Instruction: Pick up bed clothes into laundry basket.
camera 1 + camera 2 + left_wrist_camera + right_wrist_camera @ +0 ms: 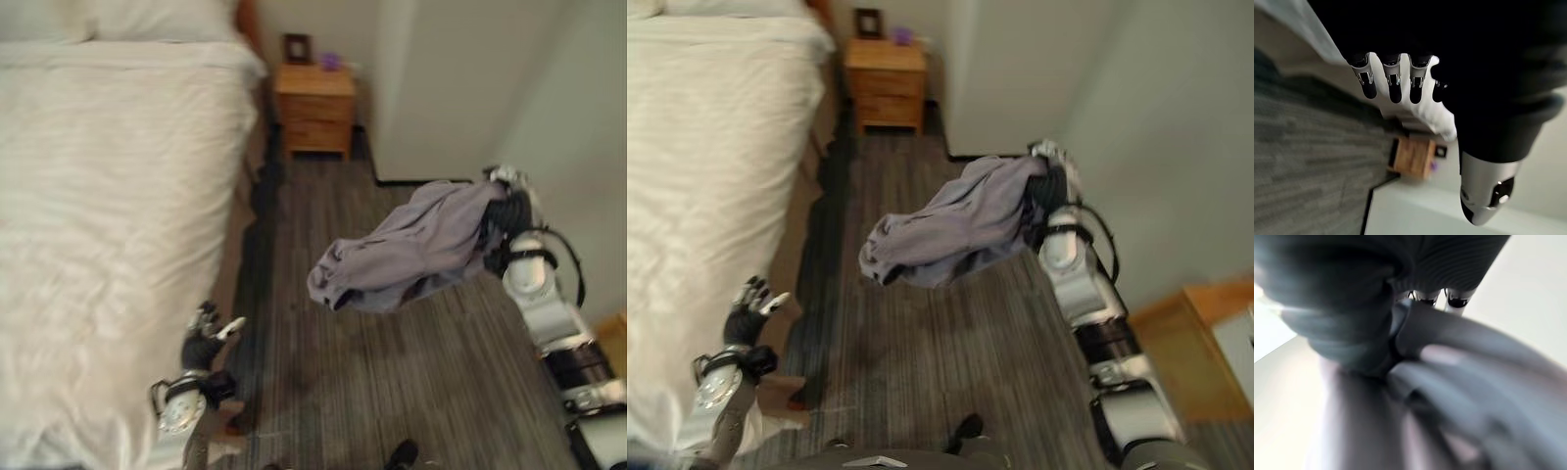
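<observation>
Right hand (509, 201) raised at the right of the head views, fingers curled round one end of a grey garment (411, 250); right wrist view confirms cloth bunched tight against palm and fingers. Garment hangs clear of the dark striped floor (392, 392), trailing out from the hand toward the middle of the room, free end folded into a loose lump. Not touching bed or floor.

Left hand (206, 338) low beside the bed (108, 225) edge, fingers straight and relaxed, holding nothing; left wrist view shows fingertips spread apart against the bed's side and cover.

Handling, as judged: soft, limp, light cloth; no stiffness, drapes and swings from the single hold point. Not fragile. Likely to slide through fingers if grip slackens, since only one bunched end is held. Better purchase probably on a thick gathered fold than on a single layer; trailing end could snag on a basket rim, so lowering the hanging end in first seems sensible.

Counts: one grey garment, one bed with white cover, one wooden nightstand (313, 108) at the far wall with two small items on top, too small to identify. Wooden furniture corner (1195, 343) at lower right. Laundry basket not located.
</observation>
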Robot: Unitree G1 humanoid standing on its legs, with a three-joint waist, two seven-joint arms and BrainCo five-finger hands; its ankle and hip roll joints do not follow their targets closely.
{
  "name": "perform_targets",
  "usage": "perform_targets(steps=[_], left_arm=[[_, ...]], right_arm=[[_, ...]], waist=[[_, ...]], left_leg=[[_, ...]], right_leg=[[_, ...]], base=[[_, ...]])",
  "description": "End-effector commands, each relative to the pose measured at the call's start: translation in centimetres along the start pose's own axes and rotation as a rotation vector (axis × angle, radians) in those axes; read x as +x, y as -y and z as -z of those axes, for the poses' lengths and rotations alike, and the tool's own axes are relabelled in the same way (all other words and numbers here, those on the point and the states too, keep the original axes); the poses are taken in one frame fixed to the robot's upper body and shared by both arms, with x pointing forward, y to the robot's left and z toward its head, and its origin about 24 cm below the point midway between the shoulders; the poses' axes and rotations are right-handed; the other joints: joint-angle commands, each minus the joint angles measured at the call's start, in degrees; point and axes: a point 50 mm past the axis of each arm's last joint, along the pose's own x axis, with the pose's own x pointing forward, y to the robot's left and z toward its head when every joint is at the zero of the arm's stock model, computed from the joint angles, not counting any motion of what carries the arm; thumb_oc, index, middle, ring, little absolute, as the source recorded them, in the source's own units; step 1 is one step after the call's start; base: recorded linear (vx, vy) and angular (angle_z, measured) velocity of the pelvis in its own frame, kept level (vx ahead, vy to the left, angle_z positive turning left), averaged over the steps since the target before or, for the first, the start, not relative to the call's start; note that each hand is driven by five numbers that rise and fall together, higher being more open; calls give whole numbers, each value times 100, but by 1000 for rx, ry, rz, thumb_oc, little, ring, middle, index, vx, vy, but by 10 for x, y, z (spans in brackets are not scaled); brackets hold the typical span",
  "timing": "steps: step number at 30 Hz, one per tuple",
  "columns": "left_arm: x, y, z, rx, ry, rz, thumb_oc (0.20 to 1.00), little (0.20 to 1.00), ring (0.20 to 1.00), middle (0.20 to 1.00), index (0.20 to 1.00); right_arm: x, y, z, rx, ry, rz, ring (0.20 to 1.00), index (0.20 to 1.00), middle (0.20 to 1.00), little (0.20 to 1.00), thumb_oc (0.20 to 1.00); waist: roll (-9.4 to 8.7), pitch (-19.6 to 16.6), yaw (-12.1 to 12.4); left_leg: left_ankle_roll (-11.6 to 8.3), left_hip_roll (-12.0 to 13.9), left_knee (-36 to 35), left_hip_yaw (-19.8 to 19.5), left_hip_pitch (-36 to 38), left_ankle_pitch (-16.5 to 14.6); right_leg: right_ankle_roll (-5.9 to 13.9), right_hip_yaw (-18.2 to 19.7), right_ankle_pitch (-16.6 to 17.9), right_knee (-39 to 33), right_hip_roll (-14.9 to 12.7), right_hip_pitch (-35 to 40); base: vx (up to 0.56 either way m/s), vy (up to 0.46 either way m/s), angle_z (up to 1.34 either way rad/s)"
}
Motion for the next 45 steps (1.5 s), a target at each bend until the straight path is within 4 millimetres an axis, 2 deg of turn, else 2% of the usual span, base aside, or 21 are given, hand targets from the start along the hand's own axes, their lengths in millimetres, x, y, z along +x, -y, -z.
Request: perform_targets(steps=[1,3,4,5,7,8,9,14,15,17,22,25,26,29,31,35,37,38,41,43,45], left_arm=[[2,13,-26,41,121,126,1000,1000,1000,1000,1000],[1,17,-26,34,127,139,1000,1000,1000,1000,1000],[0,19,-27,24,135,137,1000,1000,1000,1000,1000],[-1,22,-27,10,147,124,1000,1000,1000,1000,1000],[-3,23,-25,-1,147,118,1000,1000,1000,1000,1000],[-9,25,-17,-23,128,106,1000,1000,1000,1000,1000],[-11,28,-16,-31,132,109,1000,1000,1000,1000,1000],[-12,34,-15,-20,132,130,1000,1000,1000,1000,1000],[-13,34,-11,-12,117,129,1000,1000,1000,1000,1000],[-12,35,-9,-8,110,122,1000,1000,1000,1000,1000],[-12,38,-9,-1,107,130,1000,1000,1000,1000,1000],[-12,40,-11,41,111,159,1000,1000,1000,1000,1000],[-9,44,-14,86,120,194,1000,1000,1000,1000,1000],[-1,52,-24,137,161,232,1000,1000,1000,1000,1000],[2,59,-31,138,192,267,1000,1000,1000,1000,1000],[1,66,-33,117,197,309,1000,1000,1000,1000,1000],[1,64,-31,114,180,304,1000,1000,1000,1000,1000],[2,59,-28,120,164,292,1000,1000,1000,1000,1000],[3,54,-30,125,167,274,1000,1000,1000,1000,1000],[2,55,-29,117,169,275,1000,1000,1000,1000,1000],[-1,57,-26,104,164,286,1000,1000,1000,1000,1000]], right_arm=[[14,42,-21,30,113,218,200,200,200,200,200],[11,42,-20,43,108,231,200,200,200,200,200],[10,42,-23,50,126,233,200,200,200,200,200],[7,39,-28,40,159,227,200,200,200,200,200],[6,38,-28,37,166,231,200,200,200,200,200],[2,38,-24,-3,165,231,200,200,200,200,200],[1,41,-19,-34,154,238,200,200,200,200,200],[-4,56,0,-95,96,291,200,200,200,200,200],[-2,59,2,-140,97,287,200,200,200,200,200],[1,65,6,-218,94,280,200,200,200,200,200],[-1,80,15,-291,58,310,200,200,200,200,200],[-7,84,23,-392,39,317,200,200,200,200,200],[-7,85,20,-426,54,317,200,200,200,200,200],[-5,85,13,-442,77,342,200,200,200,200,200],[-5,87,11,-477,83,342,200,200,200,200,200],[-7,98,11,-499,84,370,200,200,200,200,200],[-8,100,12,-501,77,383,200,200,200,200,200],[-6,100,11,-506,73,379,200,200,200,200,200],[-3,102,10,-529,76,388,200,200,200,200,200],[-3,108,6,-544,89,411,200,200,200,200,200],[-5,109,8,-535,77,413,200,200,200,200,200]], waist=[[-342,-298,139],[-302,-283,76],[-248,-234,45],[-166,-58,188],[-166,-5,250],[-279,153,487],[-314,199,560],[-191,270,651],[-83,241,748],[51,238,856],[193,72,886],[156,-106,904],[73,-83,744],[226,35,377],[346,61,222],[349,88,-86],[311,84,-134],[253,67,-91],[228,41,-25],[190,-47,-91],[224,-121,-148]], left_leg=[[103,-191,169,40,-257,155],[-6,22,628,103,-335,123],[-145,316,1273,85,-472,388],[-375,703,2661,-614,-877,1238],[-335,758,3098,-1008,-1087,1316],[98,-180,3741,-1960,-1793,733],[203,-647,3797,-2285,-2106,493],[323,-786,2699,-2375,-2426,318],[399,-1175,1456,-2520,-2372,501],[356,-1477,541,-2815,-2430,901],[350,-1533,-132,-2631,-2653,1193],[587,-1652,-155,-2616,-2341,1206],[796,-1721,-140,-2481,-2018,967],[923,-1642,-159,-2350,-1503,663],[891,-1525,-159,-2219,-1329,503],[834,-1521,-159,-2233,-921,146],[761,-1505,-159,-2221,-662,-106],[641,-1462,-159,-2052,-456,-299],[532,-1359,-159,-1852,-102,-560],[505,-1311,-147,-1946,365,-875],[292,-1085,733,-1910,375,-722]], right_leg=[[989,459,469,-568,-916,349],[838,575,289,-696,-714,392],[684,738,103,-814,-468,460],[370,1167,-161,-1038,30,654],[247,1299,-284,-1071,160,717],[155,1796,-319,-1106,173,771],[192,2076,-333,-1106,199,790],[345,2576,-474,-1106,341,924],[430,2899,-539,-1106,498,1002],[425,3198,-696,-1106,699,1192],[485,3673,-1028,-1106,784,1659],[575,3703,-1182,-544,588,1788],[907,3654,-731,835,392,1318],[1256,3512,-35,2268,155,340],[1190,3102,-5,2155,-119,-4],[894,2791,-385,1137,94,-520],[885,2522,-128,186,199,-591],[971,1969,140,-522,77,-643],[1060,1461,405,-928,2,-715],[1031,1714,481,-948,-35,-714],[873,1755,489,-1001,57,-430]], base=[[114,-373,-34],[87,-280,-73],[247,-443,-105],[299,-516,-114],[196,-284,-185],[184,-150,-174],[252,-138,-98],[215,2,-143],[465,45,-108],[448,44,-107],[435,35,-132],[553,122,-66],[730,170,-33],[332,71,-52],[292,50,12],[401,-47,16],[506,-179,23],[645,-237,15],[385,-134,19],[735,-212,21],[588,-256,47]])
